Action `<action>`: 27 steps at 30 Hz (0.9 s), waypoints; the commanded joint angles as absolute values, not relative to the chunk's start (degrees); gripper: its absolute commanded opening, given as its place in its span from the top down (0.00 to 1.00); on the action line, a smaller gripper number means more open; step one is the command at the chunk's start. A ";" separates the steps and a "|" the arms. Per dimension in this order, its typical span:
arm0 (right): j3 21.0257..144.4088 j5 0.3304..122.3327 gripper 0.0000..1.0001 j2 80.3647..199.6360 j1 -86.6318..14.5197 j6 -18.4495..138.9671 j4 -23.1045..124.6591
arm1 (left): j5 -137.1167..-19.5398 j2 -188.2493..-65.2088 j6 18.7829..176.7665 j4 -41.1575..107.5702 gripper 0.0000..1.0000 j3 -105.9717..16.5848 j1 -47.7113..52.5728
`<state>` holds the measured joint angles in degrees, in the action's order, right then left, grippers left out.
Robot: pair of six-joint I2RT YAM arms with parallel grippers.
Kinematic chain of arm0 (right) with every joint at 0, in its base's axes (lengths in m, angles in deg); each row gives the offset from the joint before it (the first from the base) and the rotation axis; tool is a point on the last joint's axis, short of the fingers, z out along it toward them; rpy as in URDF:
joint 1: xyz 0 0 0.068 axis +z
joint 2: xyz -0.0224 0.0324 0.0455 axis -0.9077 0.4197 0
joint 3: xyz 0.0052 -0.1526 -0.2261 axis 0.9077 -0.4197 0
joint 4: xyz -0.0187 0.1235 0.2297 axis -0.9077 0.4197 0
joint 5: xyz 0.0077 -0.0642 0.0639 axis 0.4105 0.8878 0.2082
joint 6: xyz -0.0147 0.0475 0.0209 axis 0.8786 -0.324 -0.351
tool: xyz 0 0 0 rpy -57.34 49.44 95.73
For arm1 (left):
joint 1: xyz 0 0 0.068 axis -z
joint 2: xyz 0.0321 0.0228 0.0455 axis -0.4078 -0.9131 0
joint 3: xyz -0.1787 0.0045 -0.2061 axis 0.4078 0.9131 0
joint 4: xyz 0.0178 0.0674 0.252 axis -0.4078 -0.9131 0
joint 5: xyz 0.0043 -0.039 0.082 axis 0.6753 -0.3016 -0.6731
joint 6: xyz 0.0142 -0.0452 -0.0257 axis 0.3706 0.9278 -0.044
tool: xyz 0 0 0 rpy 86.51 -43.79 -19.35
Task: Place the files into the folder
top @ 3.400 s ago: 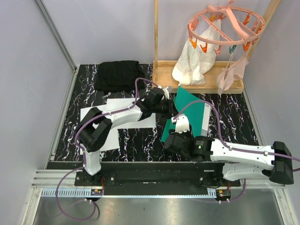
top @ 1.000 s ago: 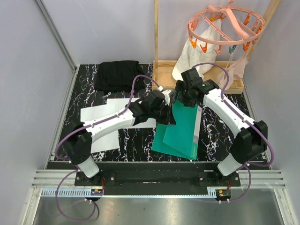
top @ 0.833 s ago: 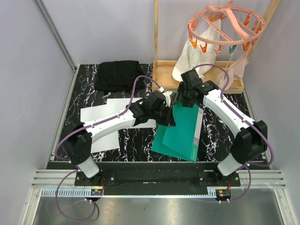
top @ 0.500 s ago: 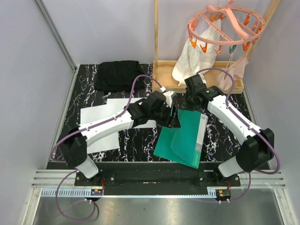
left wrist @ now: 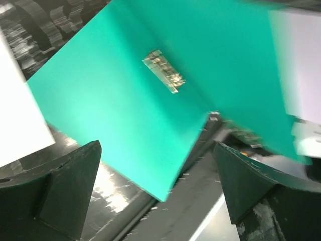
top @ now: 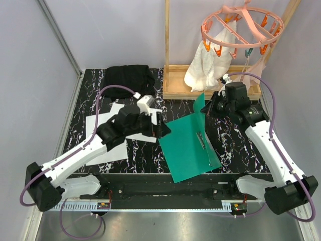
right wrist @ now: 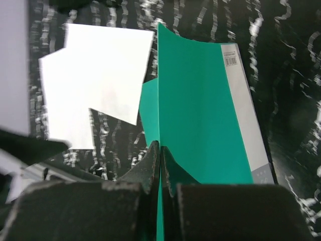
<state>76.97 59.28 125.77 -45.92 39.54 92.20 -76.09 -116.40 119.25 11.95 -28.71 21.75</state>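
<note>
Tabletop (top: 236,141), black-marbled between lilac walls (top: 30,75), holds folder (top: 188,145), files (top: 95,123), black cloth (top: 125,79)

folder (top: 188,145) cover standing upright, wooden rack (top: 175,83) just behind, approach open from left

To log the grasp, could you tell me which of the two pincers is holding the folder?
The right pincer: it is shut on the raised cover edge of the folder, while the left pincer is open, holding nothing.

The black marbled tabletop (top: 145,150) carries the teal folder (top: 185,148). White sheets (top: 95,122) lie to its left, with a black cloth (top: 125,80) and a wooden tray (top: 175,90) behind.
</note>
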 commanded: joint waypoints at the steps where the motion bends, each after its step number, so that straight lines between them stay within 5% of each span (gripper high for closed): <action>1: 77.13 49.46 1.00 123.78 -47.43 39.39 83.32 | -75.26 -113.38 121.35 15.19 0.01 -19.03 17.60; 13: 77.22 53.59 1.00 122.82 -48.57 33.16 82.27 | -85.18 -120.66 128.81 15.63 0.02 -19.46 12.33; 27: 77.65 57.03 1.00 123.61 -50.77 21.81 79.89 | -74.47 -119.27 129.35 24.86 0.01 -12.61 8.28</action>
<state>73.34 57.97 123.74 -49.28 24.03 83.85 -78.21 -122.15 130.20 20.69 -15.70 8.27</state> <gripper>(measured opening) 0.009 0.987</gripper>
